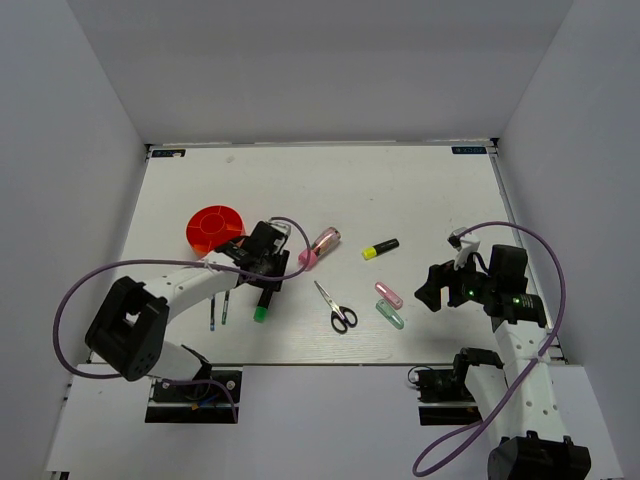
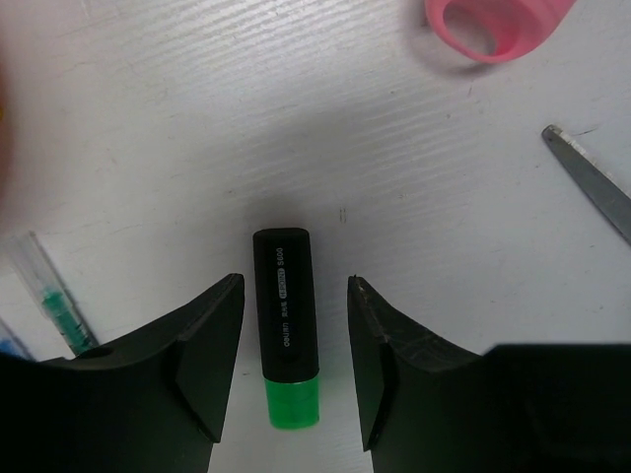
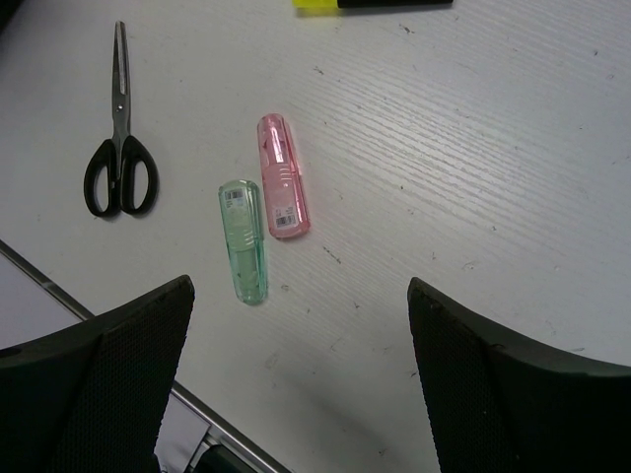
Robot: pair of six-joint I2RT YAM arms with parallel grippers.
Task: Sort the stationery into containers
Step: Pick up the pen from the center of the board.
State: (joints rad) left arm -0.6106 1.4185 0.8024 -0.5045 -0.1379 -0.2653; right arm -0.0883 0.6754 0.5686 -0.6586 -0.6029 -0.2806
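Observation:
My left gripper [image 1: 264, 290] is open, and its fingers straddle the green-capped black marker [image 1: 261, 305] without touching it. In the left wrist view the marker [image 2: 285, 315] lies on the table between the open jaws of that gripper [image 2: 294, 345]. The red-orange pot [image 1: 214, 228] stands just behind and to the left. The pink tube [image 1: 320, 247] [image 2: 498, 25], scissors [image 1: 336, 307] [image 3: 120, 148], yellow-capped highlighter [image 1: 380, 248], pink capsule [image 3: 282, 177] and pale-green capsule [image 3: 244, 241] lie on the table. My right gripper [image 1: 432, 290] [image 3: 301, 365] is open and empty, to the right of the capsules.
Two thin pens [image 1: 219, 310] lie left of the marker, and both show in the left wrist view [image 2: 54, 305]. The table's front edge [image 3: 59, 296] runs close below the capsules. White walls enclose the table on three sides.

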